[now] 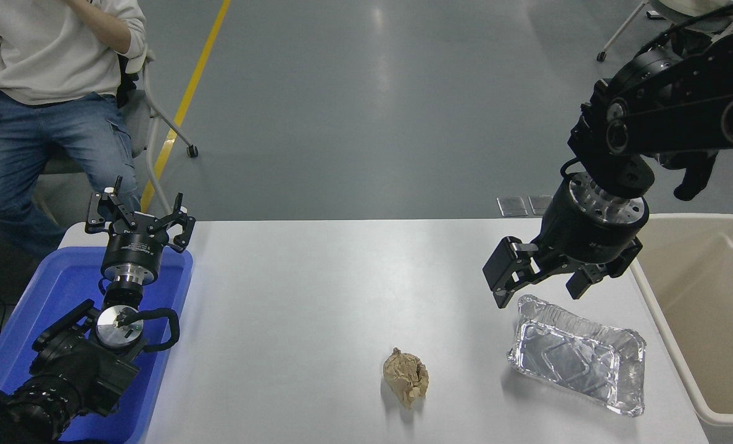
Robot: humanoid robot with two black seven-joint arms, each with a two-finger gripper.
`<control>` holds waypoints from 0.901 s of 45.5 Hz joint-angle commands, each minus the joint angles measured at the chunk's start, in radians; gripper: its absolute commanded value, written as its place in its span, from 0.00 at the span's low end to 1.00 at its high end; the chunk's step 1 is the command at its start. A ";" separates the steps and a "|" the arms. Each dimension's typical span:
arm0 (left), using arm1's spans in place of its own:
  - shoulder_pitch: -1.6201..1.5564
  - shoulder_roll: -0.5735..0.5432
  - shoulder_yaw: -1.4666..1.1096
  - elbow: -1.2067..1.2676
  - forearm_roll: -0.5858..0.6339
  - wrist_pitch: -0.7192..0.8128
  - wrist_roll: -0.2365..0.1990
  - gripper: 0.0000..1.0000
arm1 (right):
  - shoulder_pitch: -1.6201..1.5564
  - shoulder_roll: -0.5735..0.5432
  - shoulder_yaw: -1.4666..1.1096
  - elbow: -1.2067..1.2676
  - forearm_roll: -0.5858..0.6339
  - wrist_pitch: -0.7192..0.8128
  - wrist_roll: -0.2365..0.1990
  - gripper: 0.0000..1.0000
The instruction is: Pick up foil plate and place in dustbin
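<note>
The foil plate (579, 353), a shiny silver rectangular tray with a crinkled rim, lies on the white table (317, 290) at the front right. My right gripper (542, 290) hangs open high above its far rim, pointing down, with nothing between the fingers. The cream dustbin (712, 308) stands right of the table's edge, close beside the plate. My left gripper (139, 217) is parked open at the lower left, over the blue tub.
A crumpled brown paper wad (406, 377) lies on the table left of the foil plate. A blue plastic tub (58, 308) sits at the left edge. A person in jeans (45, 142) sits on a chair at the far left.
</note>
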 commanded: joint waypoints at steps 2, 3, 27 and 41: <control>0.000 0.000 -0.001 -0.001 0.000 0.000 0.000 0.99 | 0.000 0.000 0.000 0.000 -0.001 0.000 0.000 1.00; 0.000 0.000 -0.001 -0.001 0.000 0.000 0.000 0.99 | 0.000 0.000 0.000 0.000 0.000 0.000 0.000 1.00; 0.000 0.000 -0.001 -0.001 0.001 0.000 0.000 0.99 | -0.012 -0.038 -0.011 -0.024 -0.001 0.000 0.000 1.00; 0.000 0.000 -0.001 -0.001 0.001 0.000 0.000 0.99 | -0.075 -0.312 -0.035 -0.054 -0.205 0.000 0.000 1.00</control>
